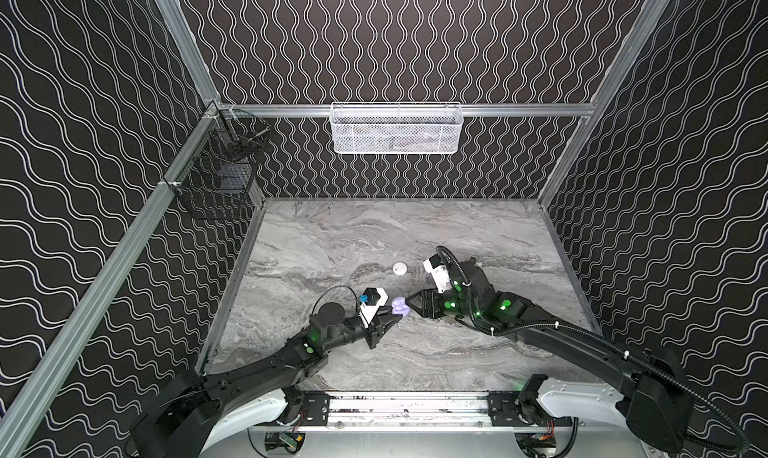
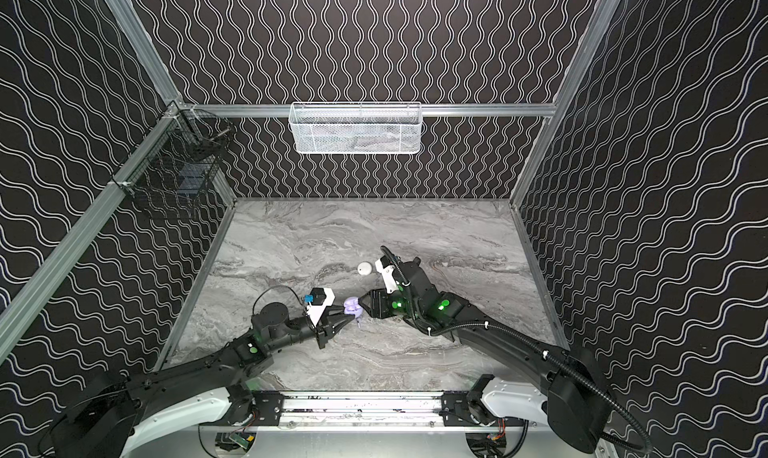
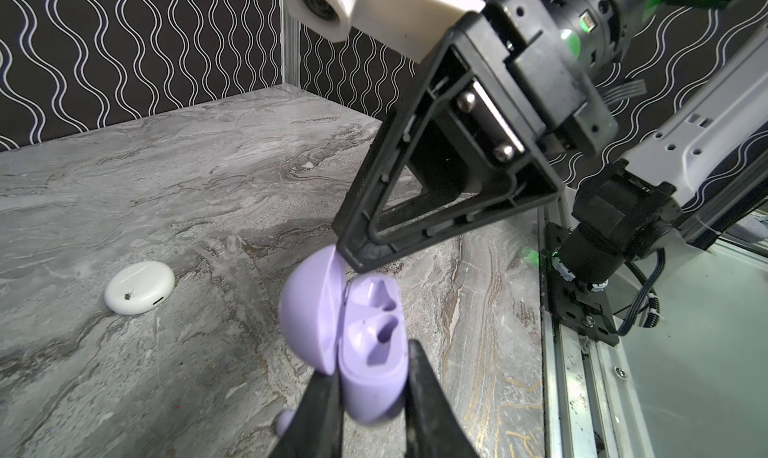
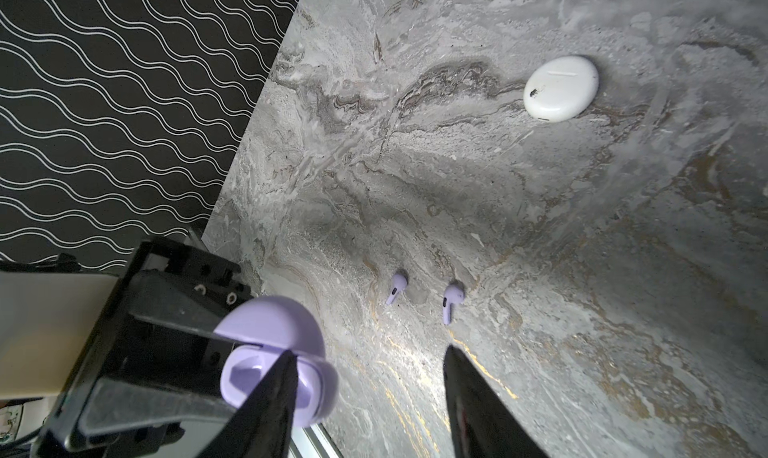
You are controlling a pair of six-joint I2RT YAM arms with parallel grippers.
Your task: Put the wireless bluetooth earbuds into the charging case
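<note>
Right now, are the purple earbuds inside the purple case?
No, both earbuds lie on the table, outside the open case.

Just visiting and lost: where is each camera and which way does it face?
Both top views: overhead, looking down on the table; both arms show, left gripper and right gripper meeting at the lavender case.
Left wrist view: on the left arm, past its fingers clamping that case, toward the right arm.
Right wrist view: on the right arm, down past its open jaws at two earbuds.
Both wrist views share the white case.
</note>
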